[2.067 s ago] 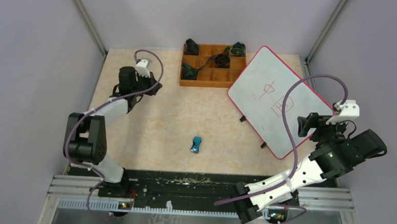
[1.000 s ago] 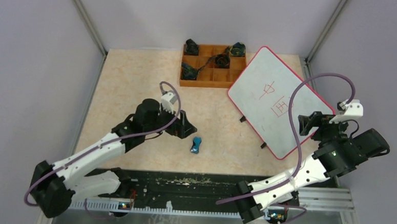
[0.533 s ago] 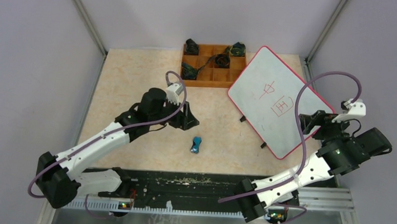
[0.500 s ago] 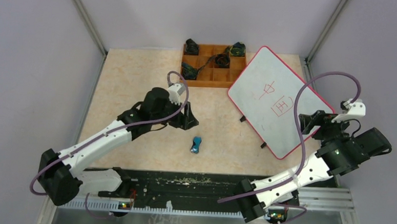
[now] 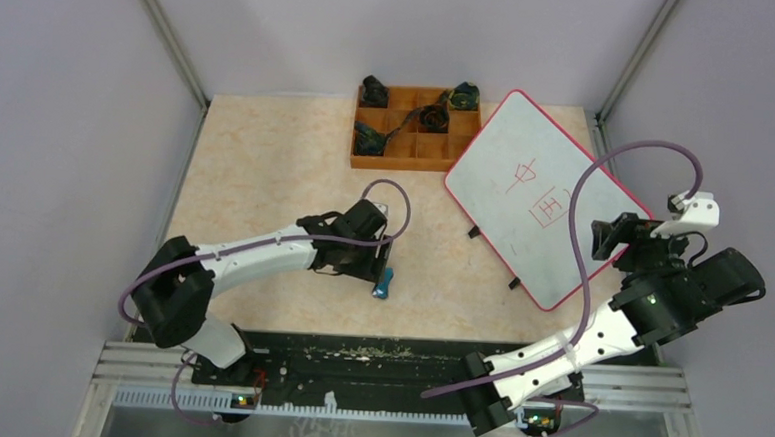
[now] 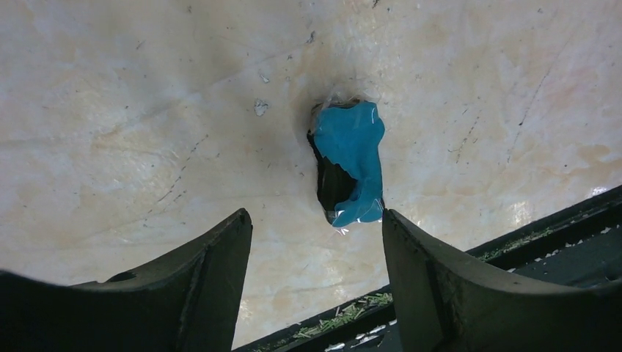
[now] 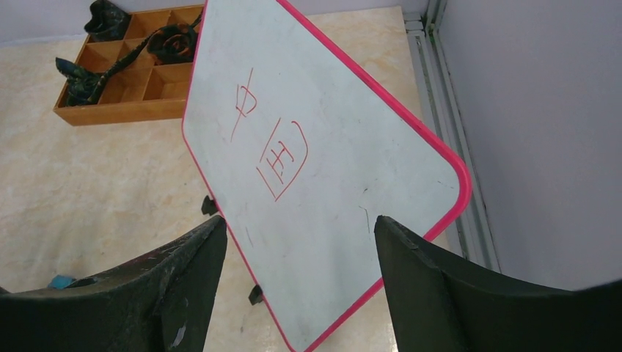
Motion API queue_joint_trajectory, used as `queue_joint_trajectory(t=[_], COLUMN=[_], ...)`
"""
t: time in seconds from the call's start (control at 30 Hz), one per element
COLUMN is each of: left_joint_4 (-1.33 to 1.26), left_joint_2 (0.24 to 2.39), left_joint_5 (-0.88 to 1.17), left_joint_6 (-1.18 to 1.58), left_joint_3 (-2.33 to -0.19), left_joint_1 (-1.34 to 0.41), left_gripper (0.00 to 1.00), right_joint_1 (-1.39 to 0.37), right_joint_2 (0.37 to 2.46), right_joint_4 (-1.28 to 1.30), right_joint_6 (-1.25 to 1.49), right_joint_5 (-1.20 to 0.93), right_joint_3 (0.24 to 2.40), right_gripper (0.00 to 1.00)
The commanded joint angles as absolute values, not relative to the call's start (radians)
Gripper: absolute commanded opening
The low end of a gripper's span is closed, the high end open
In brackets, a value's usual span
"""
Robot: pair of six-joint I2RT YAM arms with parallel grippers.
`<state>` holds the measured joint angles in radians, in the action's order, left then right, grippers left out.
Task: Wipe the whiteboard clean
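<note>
The whiteboard [image 5: 512, 150] lies at an angle at the right of the table, red-rimmed, with red handwritten marks [image 5: 540, 196] near its middle. In the right wrist view the whiteboard [image 7: 345, 147] fills the centre. My right gripper [image 5: 608, 238] hovers open over its near right corner, and the fingers [image 7: 183, 271] hold nothing. A small blue eraser [image 5: 384, 281] lies on the table near the front edge. My left gripper [image 5: 376, 260] is low right beside it and open. In the left wrist view the eraser [image 6: 352, 161] lies just beyond the fingertips [image 6: 231, 235], not between them.
An orange compartment tray [image 5: 411, 163] with dark items stands at the back centre, touching the whiteboard's far corner. It is the orange tray [image 7: 110, 114] at the upper left of the right wrist view. A black rail [image 5: 376, 363] runs along the near table edge. Grey walls enclose the table.
My left arm swung from the middle of the table forward and right, down to the blue eraser, and its jaws opened wide. The right arm hardly moved.
</note>
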<state>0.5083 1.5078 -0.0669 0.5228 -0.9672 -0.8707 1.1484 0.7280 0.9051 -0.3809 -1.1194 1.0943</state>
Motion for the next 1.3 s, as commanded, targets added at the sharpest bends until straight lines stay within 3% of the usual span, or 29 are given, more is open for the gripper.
queue_joint_trajectory(t=[0.0, 0.33, 1.03, 1.1, 1.23, 1.27], left_joint_4=[0.507, 0.497, 0.493, 0.484, 0.471, 0.464], left_joint_2=[1.545, 1.669, 1.735, 1.730, 1.710, 1.699], left_joint_5=[-0.104, -0.124, -0.149, -0.145, -0.164, -0.172], left_joint_6=[0.578, 0.594, 0.585, 0.584, 0.575, 0.570], left_joint_3=[-1.010, -1.065, -1.077, -1.073, -1.068, -1.063], left_joint_1=[-0.907, -0.965, -0.966, -0.967, -0.967, -0.966], left_gripper=[0.71, 0.69, 0.46, 0.38, 0.01, 0.00], right_joint_1=[1.153, 1.152, 1.152, 1.152, 1.152, 1.152], right_joint_2=[0.729, 0.735, 0.732, 0.730, 0.733, 0.736], right_joint_4=[0.861, 0.857, 0.853, 0.853, 0.855, 0.861], right_joint_6=[-0.387, -0.392, -0.391, -0.391, -0.389, -0.392], right_joint_5=[-1.115, -1.108, -1.113, -1.115, -1.115, -1.113], right_joint_3=[1.103, 1.095, 1.088, 1.088, 1.090, 1.094], right_gripper=[0.73, 0.73, 0.73, 0.73, 0.74, 0.73])
